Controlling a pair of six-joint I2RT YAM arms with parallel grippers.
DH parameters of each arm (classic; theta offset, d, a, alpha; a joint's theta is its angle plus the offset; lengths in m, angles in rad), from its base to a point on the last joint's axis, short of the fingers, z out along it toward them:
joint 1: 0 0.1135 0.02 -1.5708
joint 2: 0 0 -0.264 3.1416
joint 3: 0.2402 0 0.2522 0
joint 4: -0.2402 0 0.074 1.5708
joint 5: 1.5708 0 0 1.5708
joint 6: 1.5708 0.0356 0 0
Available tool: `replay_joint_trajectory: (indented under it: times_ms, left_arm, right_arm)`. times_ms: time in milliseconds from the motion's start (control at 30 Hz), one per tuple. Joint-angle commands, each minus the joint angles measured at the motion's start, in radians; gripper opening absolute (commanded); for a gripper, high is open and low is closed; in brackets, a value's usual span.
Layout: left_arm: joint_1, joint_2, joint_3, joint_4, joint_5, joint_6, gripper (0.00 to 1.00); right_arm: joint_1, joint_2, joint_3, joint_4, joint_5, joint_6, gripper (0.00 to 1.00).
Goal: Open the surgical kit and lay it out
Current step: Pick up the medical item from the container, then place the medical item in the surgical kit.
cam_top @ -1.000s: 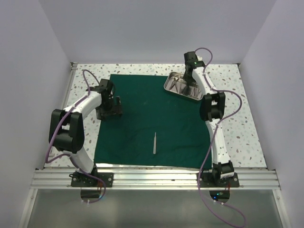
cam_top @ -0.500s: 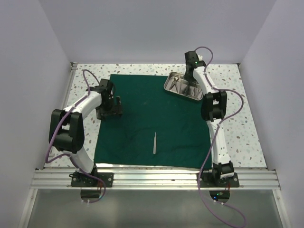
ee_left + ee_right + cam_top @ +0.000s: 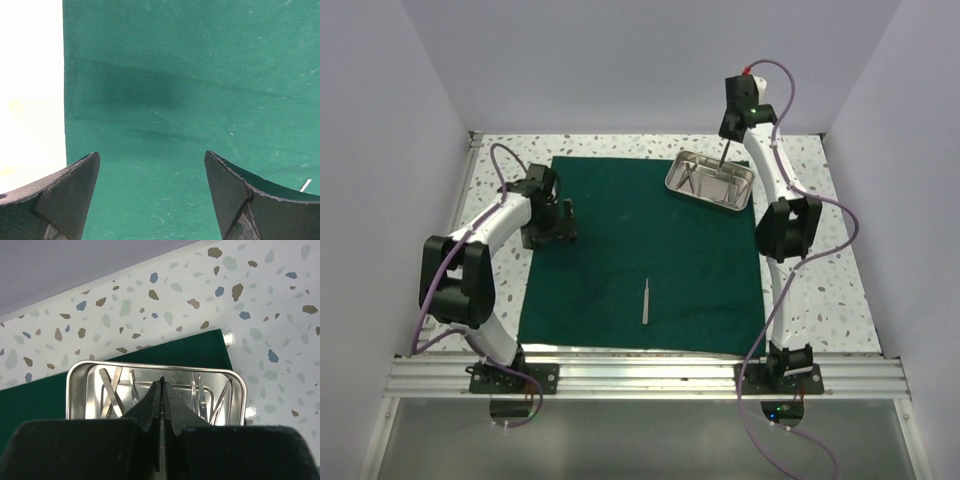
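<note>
Kit cloth (image 3: 640,230), dark green weave, lies flat below the left end effector (image 3: 150,157), its fingers wide apart, empty. Tweezers (image 3: 646,300) lie right of it. The right end effector (image 3: 161,385) pinches a thin instrument (image 3: 723,155) above the shiny rectangular tray (image 3: 77,375); the wrist view resolves silver tools (image 3: 111,387) inside.

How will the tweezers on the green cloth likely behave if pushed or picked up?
The tweezers look slim and lie flat, so they are probably light and unlikely to roll. Their shiny metal may slip in a grip. Lying so low on the green cloth, they could be hard to pinch.
</note>
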Motion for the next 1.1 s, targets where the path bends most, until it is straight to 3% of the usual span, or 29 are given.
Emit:
replay_joint_trajectory:
  times_ms: [0, 133, 233, 300, 467, 867, 1067]
  left_arm:
    - [0.007, -0.059, -0.003, 0.02, -0.005, 0.024, 0.9]
    - [0.007, -0.064, -0.002, 0.04, -0.013, 0.022, 0.91]
    - [0.007, -0.067, 0.0, 0.063, -0.005, 0.014, 0.95]
    - [0.007, -0.073, 0.001, 0.086, 0.009, 0.011, 1.0]
    - [0.007, -0.081, 0.006, 0.105, 0.01, 0.002, 1.0]
    - [0.007, -0.141, -0.059, 0.141, 0.06, 0.002, 0.99]
    - [0.005, -0.179, -0.097, 0.149, 0.066, 0.01, 0.99]
  right_arm:
    - [0.001, -0.106, -0.019, -0.015, -0.002, 0.006, 0.0]
    - [0.087, -0.293, -0.232, -0.008, -0.057, 0.05, 0.0]
    - [0.203, -0.456, -0.482, 0.035, -0.071, 0.11, 0.0]
    - [0.283, -0.521, -0.663, 0.075, -0.101, 0.16, 0.0]
    - [0.432, -0.66, -0.941, 0.104, -0.12, 0.306, 0.0]
    - [0.589, -0.673, -1.216, 0.187, -0.187, 0.467, 0.0]
    - [0.662, -0.64, -1.227, 0.178, -0.213, 0.504, 0.0]
